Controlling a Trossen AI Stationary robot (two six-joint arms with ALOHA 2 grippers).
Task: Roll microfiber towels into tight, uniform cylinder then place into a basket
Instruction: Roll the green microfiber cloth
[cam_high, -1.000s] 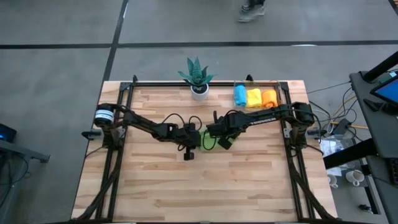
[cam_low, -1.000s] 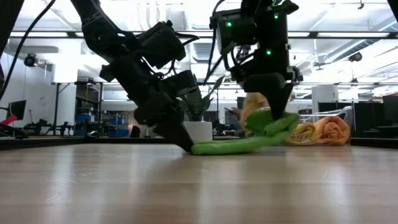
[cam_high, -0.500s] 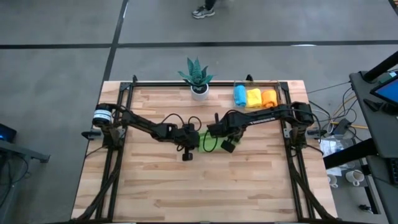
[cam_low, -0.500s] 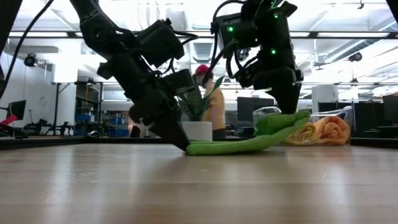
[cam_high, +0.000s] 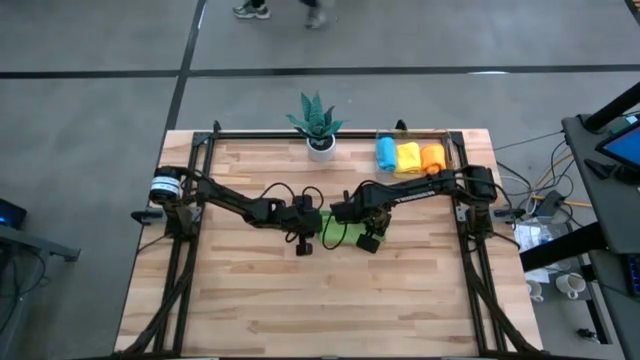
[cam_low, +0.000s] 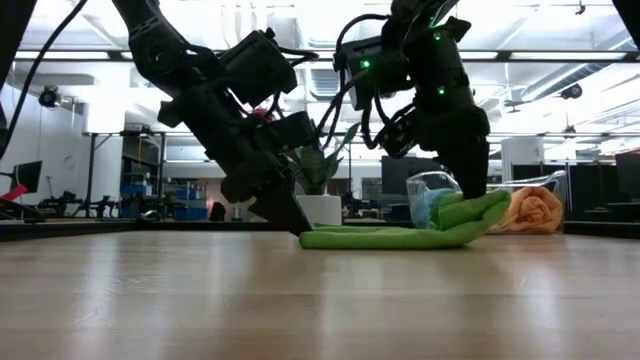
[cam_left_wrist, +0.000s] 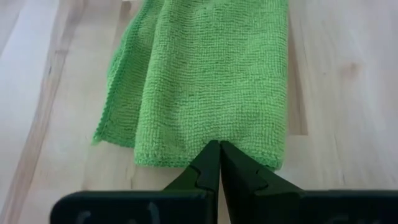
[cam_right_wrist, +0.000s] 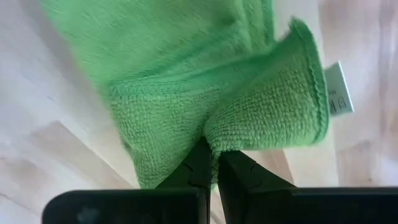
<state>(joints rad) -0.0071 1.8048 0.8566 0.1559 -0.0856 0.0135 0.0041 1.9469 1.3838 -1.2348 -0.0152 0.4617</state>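
Observation:
A green microfiber towel (cam_low: 385, 238) lies as a long folded strip at the table's middle (cam_high: 336, 232). My left gripper (cam_left_wrist: 219, 151) is shut at its left end (cam_low: 303, 234). My right gripper (cam_right_wrist: 212, 158) is shut on its right end (cam_low: 478, 195), which stands a little above the wood. The basket (cam_high: 450, 150) at the far right holds a blue (cam_high: 386, 154), a yellow (cam_high: 408, 155) and an orange roll (cam_high: 431, 157). My left gripper has its shut fingertips on the hemmed edge of the towel's left end (cam_left_wrist: 211, 138), slanting down from the table's left. That end lies flat on the wood; whether the edge is between the fingers or only pressed down, I cannot tell. My right gripper pinches a folded-over bunch of several layers at the towel's right end (cam_right_wrist: 217, 134) between its two fingers, from above and pointing down. That end (cam_low: 470, 210) curls up off the table, while the strip's remainder lies flat. A white label (cam_right_wrist: 337, 93) sticks out beside the fold.
A green spiky plant in a white pot (cam_high: 319, 128) stands at the far edge's middle. The arms' black frames (cam_high: 190, 230) run along the left and right table sides. Bare wood (cam_high: 320, 300) spreads toward the near edge. A person walks on the floor beyond the table (cam_high: 250, 8).
My right gripper has sunk and gone toward the table's right edge while rolling its wrist. The towel's right end, earlier bunched high, has come down close to the table and the strip is drawn out longer. Its left end has stayed under my left gripper.

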